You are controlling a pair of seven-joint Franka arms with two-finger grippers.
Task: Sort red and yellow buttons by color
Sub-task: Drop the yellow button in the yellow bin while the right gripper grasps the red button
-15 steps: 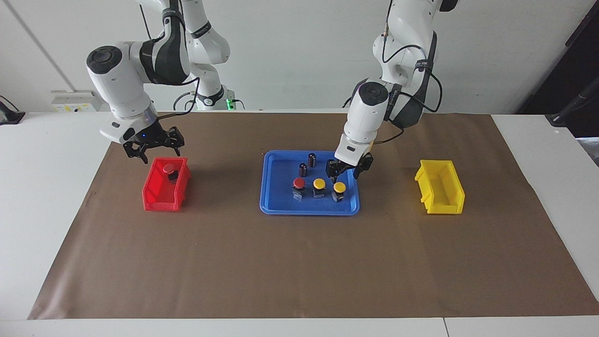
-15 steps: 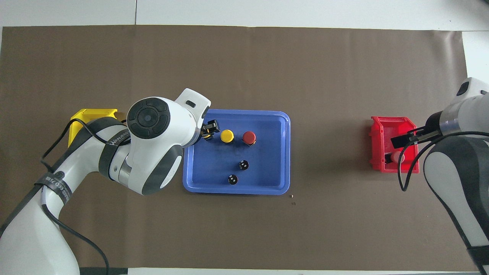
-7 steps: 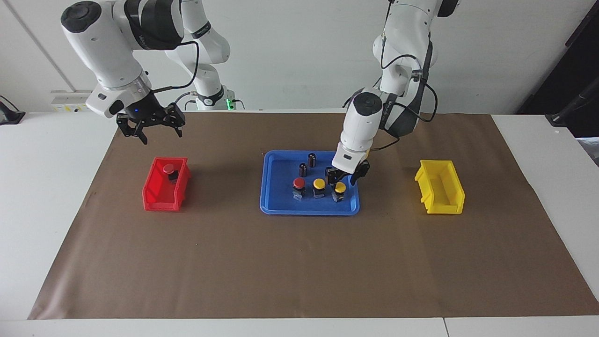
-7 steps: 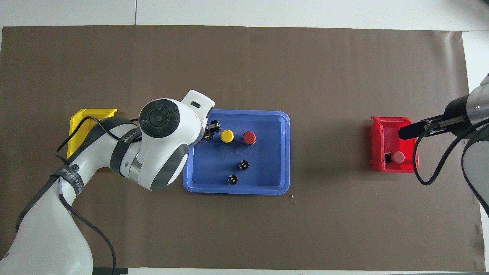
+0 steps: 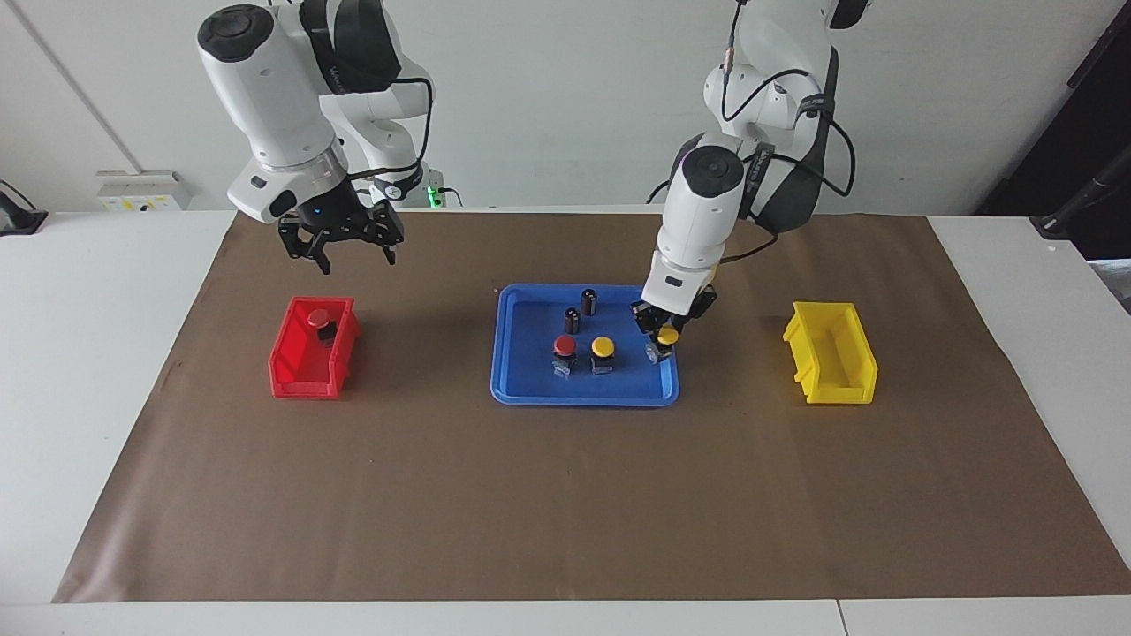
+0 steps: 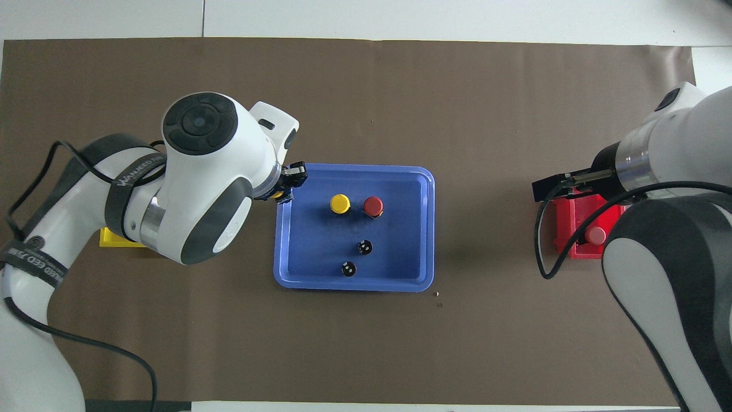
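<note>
while my left jaws (image 5: 661, 332) are clenched on a yellow button (image 5: 667, 336) lifted just over the blue tray (image 5: 530, 389) edge at the left arm's end, i worry the small grip on its cap could slip during the carry to the yellow bin (image 5: 831, 364). it could drop short onto the table (image 5: 565, 495). my right jaws (image 5: 340, 243) hang released above the red bin (image 5: 309, 362), which already holds a red button (image 5: 319, 318); one red button (image 5: 565, 345) and one yellow button (image 5: 603, 347) sit in the tray.

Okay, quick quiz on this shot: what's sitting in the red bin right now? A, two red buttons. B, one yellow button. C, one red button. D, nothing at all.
C: the red bin holds a single red button; the other red button stands in the blue tray.
</note>
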